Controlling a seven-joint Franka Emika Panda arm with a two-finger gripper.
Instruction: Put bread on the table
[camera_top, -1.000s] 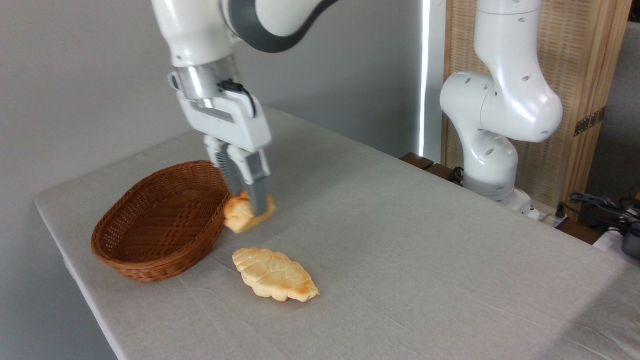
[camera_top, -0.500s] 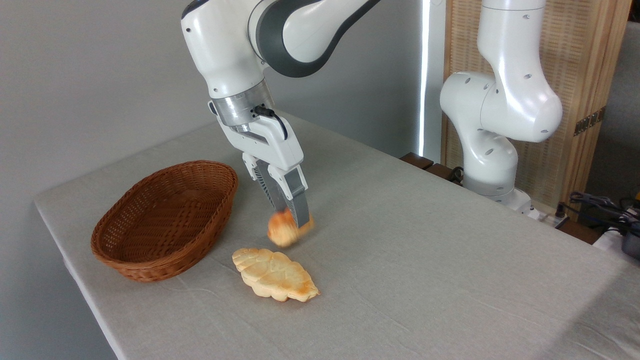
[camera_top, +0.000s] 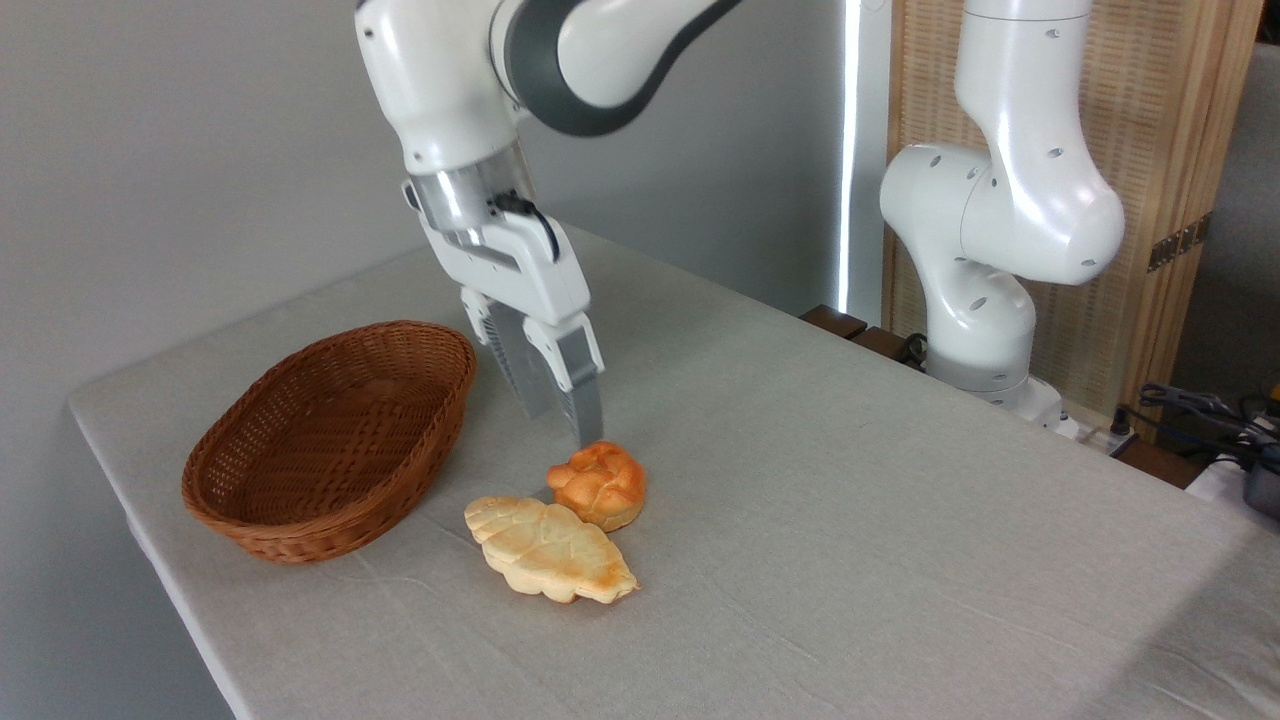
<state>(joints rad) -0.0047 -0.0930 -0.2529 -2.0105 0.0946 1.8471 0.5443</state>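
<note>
The bread (camera_top: 597, 484), a small golden-orange knotted bun, rests on the grey cloth table (camera_top: 850, 520), touching the upper right end of the flat leaf-shaped bread. My gripper (camera_top: 562, 425) hangs just above and to the left of the bun, clear of it. Its fingers (camera_top: 586, 410) are parted with nothing between them.
A pale leaf-shaped bread (camera_top: 548, 549) lies in front of the bun. To the left stands a brown wicker basket (camera_top: 330, 440) with nothing showing inside. The arm's white base (camera_top: 990, 270) rises at the table's far right edge.
The gripper carried the bun rightward from beside the basket and let it go onto the table by the leaf-shaped bread.
</note>
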